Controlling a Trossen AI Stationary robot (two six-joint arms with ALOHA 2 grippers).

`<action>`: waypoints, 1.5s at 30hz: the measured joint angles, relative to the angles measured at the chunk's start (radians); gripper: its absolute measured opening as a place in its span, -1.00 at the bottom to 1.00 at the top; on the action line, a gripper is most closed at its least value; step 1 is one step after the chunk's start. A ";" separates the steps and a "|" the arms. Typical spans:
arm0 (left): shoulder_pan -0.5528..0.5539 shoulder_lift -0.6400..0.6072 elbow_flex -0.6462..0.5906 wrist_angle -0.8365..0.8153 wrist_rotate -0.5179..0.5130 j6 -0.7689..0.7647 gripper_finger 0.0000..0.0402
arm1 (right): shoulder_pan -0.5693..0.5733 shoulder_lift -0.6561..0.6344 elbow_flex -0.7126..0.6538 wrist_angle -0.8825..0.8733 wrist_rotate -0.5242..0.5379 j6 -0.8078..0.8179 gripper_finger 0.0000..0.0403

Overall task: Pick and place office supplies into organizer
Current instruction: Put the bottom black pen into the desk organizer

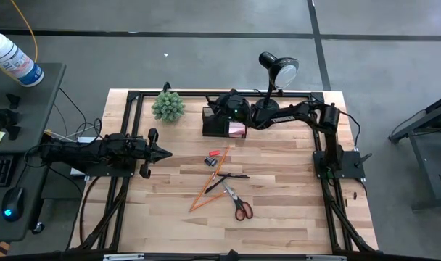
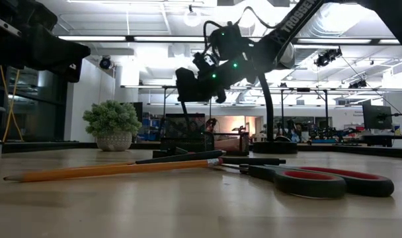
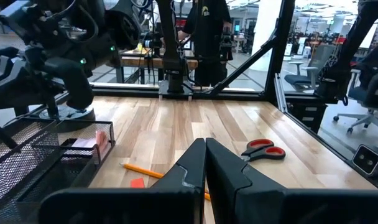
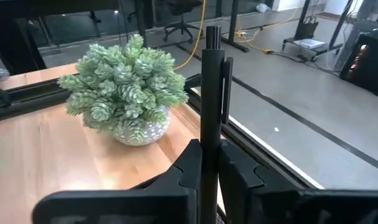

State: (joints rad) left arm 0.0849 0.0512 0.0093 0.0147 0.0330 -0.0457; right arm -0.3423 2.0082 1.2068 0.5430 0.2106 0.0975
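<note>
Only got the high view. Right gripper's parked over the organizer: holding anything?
Observer: Yes. The right wrist view shows the right gripper shut on a black pen, upright between its fingers.
Operator: Down inside the organizer?
Observer: No. In the low view it hangs above the organizer, clear of the mesh top.
Operator: Left gripper?
Observer: The left wrist view shows the left gripper shut with nothing in it.
</note>
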 joint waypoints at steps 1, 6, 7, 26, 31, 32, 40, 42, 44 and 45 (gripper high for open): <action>0.000 0.000 0.000 0.000 0.000 0.000 -1.00 | -0.004 0.005 0.000 0.000 -0.020 0.005 -0.88; 0.000 0.000 0.000 0.000 0.000 0.000 -1.00 | -0.004 0.034 -0.002 -0.008 -0.046 0.032 -0.88; 0.000 0.000 0.000 0.000 0.000 0.000 -1.00 | -0.003 0.034 -0.002 -0.002 -0.048 0.032 -0.88; 0.000 0.000 0.000 0.000 0.000 0.040 -1.00 | -0.007 0.034 0.000 -0.065 -0.143 0.034 -0.39; 0.000 0.000 0.000 0.000 0.000 0.041 -1.00 | -0.007 0.034 0.003 -0.036 -0.143 0.034 -0.33; 0.000 0.000 0.000 0.000 0.000 0.041 -1.00 | -0.007 0.033 0.011 -0.031 -0.143 0.034 -0.32; 0.000 0.000 0.000 0.000 0.000 0.041 -1.00 | 0.012 0.028 0.195 -0.097 -0.233 -0.054 -0.32; 0.000 0.000 0.000 0.000 0.000 0.041 -1.00 | 0.026 0.028 0.273 -0.210 -0.259 -0.100 -0.32; 0.000 0.000 0.000 0.000 0.000 0.038 -1.00 | 0.040 0.028 0.360 -0.362 -0.283 -0.156 -0.32; 0.000 0.000 0.000 0.000 0.003 0.028 -1.00 | 0.046 0.027 0.406 -0.454 -0.293 -0.181 -0.32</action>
State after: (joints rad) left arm 0.0849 0.0509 0.0095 0.0151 0.0358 -0.0177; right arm -0.2963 2.0356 1.6129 0.0893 -0.0827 -0.0833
